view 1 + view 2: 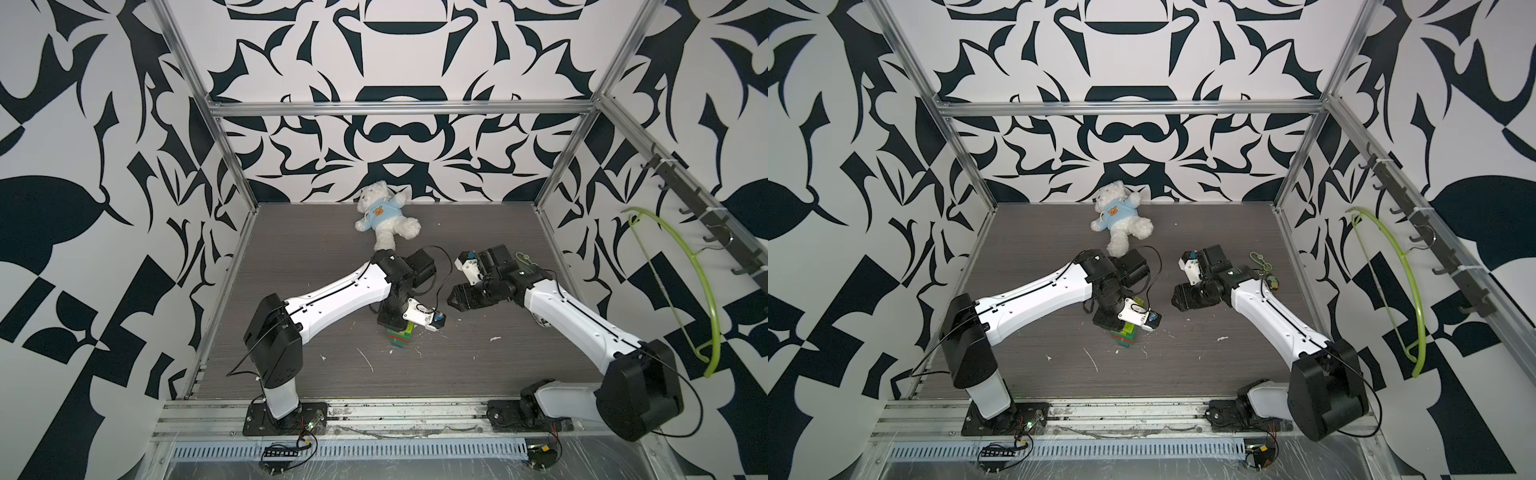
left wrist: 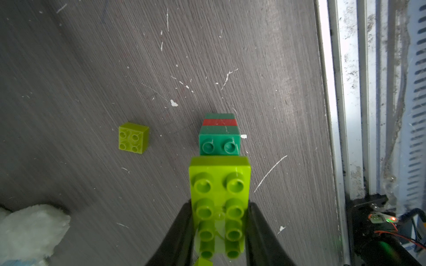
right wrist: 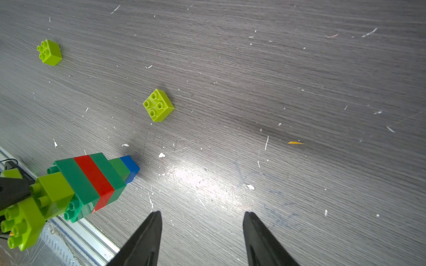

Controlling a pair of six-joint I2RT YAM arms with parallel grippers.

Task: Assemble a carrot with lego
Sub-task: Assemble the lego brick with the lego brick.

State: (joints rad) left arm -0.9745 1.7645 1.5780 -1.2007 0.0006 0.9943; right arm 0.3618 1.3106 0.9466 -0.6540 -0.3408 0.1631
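Overhead, in both top views, the carrot stood midway between the table's side edges, nearer its front edge, under the left gripper. From the left wrist, that gripper's jaws were clamped on the carrot's lime-green top brick. From the right wrist, the right gripper gaped empty, near the carrot's blue tip.
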